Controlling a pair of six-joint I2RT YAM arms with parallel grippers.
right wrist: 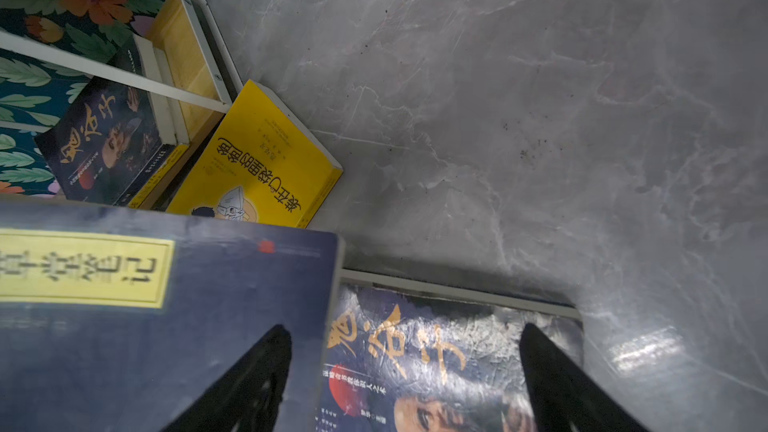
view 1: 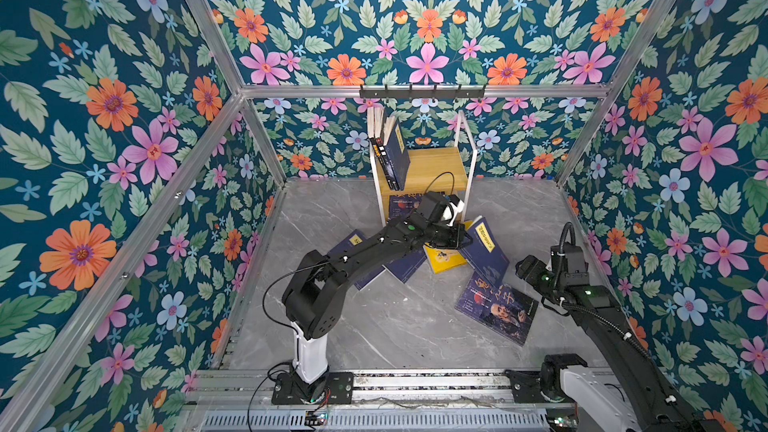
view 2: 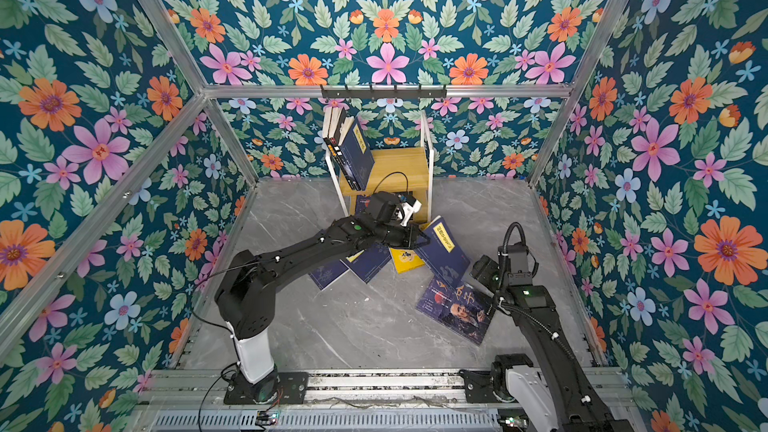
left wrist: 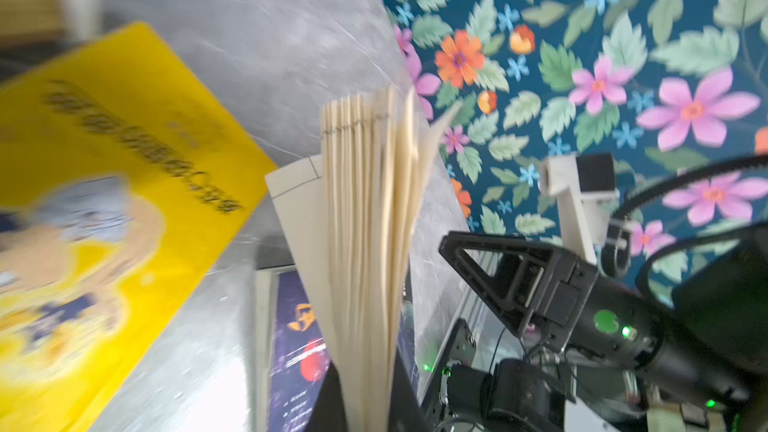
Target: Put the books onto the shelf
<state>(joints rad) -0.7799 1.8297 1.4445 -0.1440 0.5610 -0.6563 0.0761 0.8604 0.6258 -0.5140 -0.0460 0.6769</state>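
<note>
My left gripper [view 1: 461, 238] is shut on the edge of a navy book with a yellow label [view 1: 484, 249], which tilts up off the floor; its fanned pages [left wrist: 370, 222] rise from between the jaws of that gripper [left wrist: 368, 405]. A yellow book [view 1: 444, 259] lies just beside it. My right gripper [right wrist: 407, 371] hangs open over the purple-blue book with the bearded man [right wrist: 436, 359], which lies flat on the floor [view 1: 496, 311]. The shelf [view 1: 432, 164] stands at the back wall, with several books upright on its top board [view 1: 388, 147] and one on its lower board [view 1: 405, 205].
Two more navy books [view 1: 409, 265] lie on the grey marble floor [view 1: 374, 326] under my left arm. A black hook rail [view 1: 422, 92] hangs above the shelf. Floral walls with aluminium posts close in three sides. A metal rail [view 1: 415, 384] runs along the front.
</note>
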